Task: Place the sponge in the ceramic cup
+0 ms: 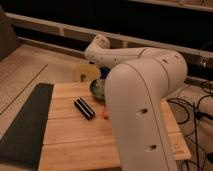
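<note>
**While the arm [145, 100] spans the wooden table [75, 142]**

We see the gripper [102, 64] at the table's far edge, above the green dish [96, 90]; its grip we cannot tell. The gripper's blue part [104, 74] shows, beside the ceramic cup [85, 73]. A dark mat [22, 125] lies left.

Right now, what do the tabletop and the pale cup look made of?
The tabletop: pale wood, matte, plank seams show. The ceramic cup: smooth off-white, likely glazed ceramic. The claw sits by the green dish, beside the cup, largely hidden by the arm.
</note>
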Controlling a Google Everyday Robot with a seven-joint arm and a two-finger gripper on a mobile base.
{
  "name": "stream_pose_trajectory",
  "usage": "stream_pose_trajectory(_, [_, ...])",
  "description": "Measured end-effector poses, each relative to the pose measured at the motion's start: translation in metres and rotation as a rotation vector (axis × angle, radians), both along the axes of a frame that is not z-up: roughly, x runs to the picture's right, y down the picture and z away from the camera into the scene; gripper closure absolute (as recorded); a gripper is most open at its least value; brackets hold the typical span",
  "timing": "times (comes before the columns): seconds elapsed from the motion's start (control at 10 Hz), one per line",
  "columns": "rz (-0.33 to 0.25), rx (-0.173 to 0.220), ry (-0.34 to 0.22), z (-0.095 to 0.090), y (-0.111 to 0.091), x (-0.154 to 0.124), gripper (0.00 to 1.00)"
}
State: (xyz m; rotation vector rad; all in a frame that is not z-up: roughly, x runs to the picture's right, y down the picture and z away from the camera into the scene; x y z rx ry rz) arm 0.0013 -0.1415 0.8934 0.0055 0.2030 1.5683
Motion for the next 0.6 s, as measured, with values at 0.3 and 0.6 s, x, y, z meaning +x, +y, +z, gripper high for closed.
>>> stream_pose_trajectory(0.3, [-0.004,0.003,-0.007,0.0058,0.0012,-0.0082,0.2])
stream_pose_trajectory(0.6, [-0.007,0.006,-0.02,0.0054,0.003,-0.0108,0.2])
